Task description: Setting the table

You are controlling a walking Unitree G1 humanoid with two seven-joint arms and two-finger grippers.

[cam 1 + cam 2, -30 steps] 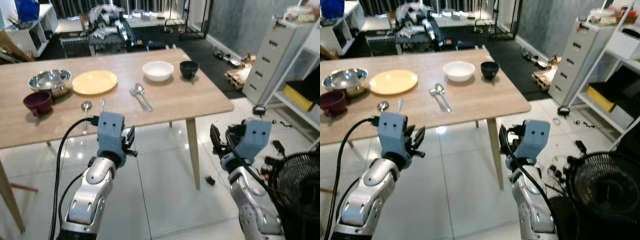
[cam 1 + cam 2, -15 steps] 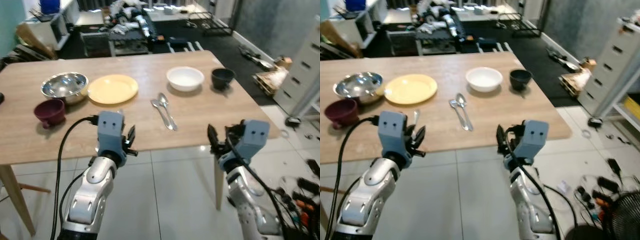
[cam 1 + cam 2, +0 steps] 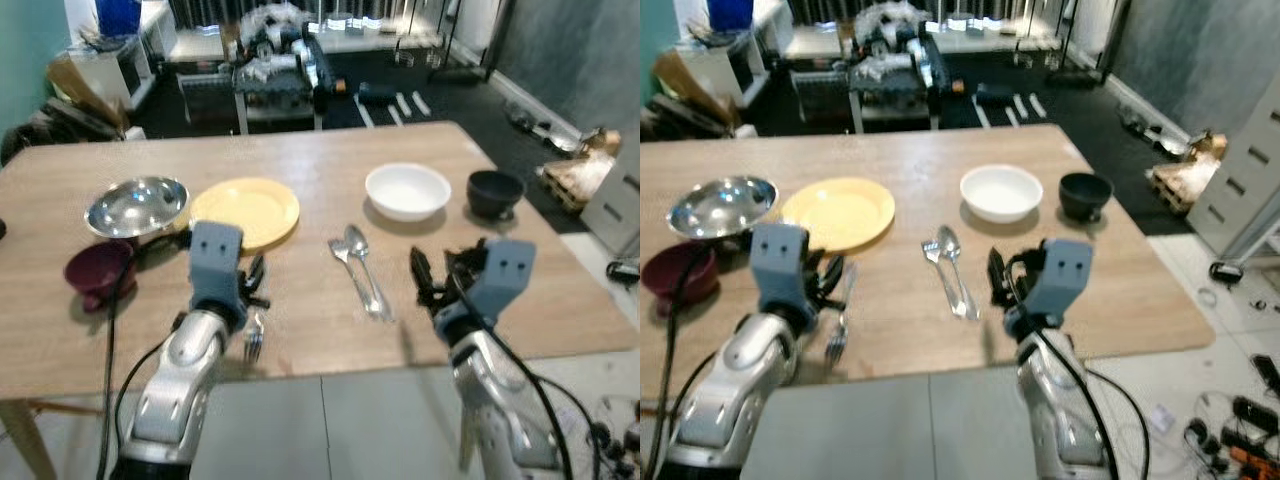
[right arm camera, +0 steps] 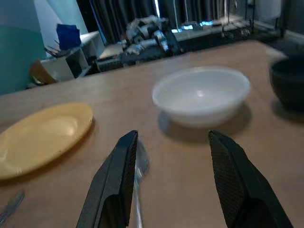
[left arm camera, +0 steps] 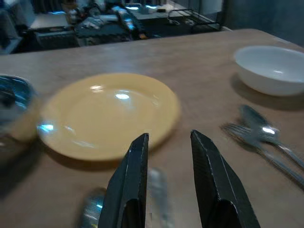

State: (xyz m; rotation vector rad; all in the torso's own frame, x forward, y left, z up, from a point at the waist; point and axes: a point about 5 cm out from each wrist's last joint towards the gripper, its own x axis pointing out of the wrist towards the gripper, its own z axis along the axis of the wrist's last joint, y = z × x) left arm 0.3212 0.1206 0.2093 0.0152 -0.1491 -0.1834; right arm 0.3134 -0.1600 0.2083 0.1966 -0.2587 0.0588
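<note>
Left gripper (image 5: 168, 190) open a narrow gap, empty; silver fork (image 3: 252, 343) lies just below it, long axis front-to-back. Right gripper (image 4: 173, 180) spread wide, empty — silver fork-and-spoon pair (image 3: 358, 276) just ahead-left. Beyond: round yellow plate (image 3: 245, 210), white bowl (image 3: 407, 190). Left arm is nearer the plate.

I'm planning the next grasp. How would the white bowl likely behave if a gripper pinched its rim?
The white bowl looks glazed, so probably slippery against the black fingers. It sits low and wide on the table, so it should slide rather than tip. Likely ceramic or melamine: stiff, possibly chippable.
</note>
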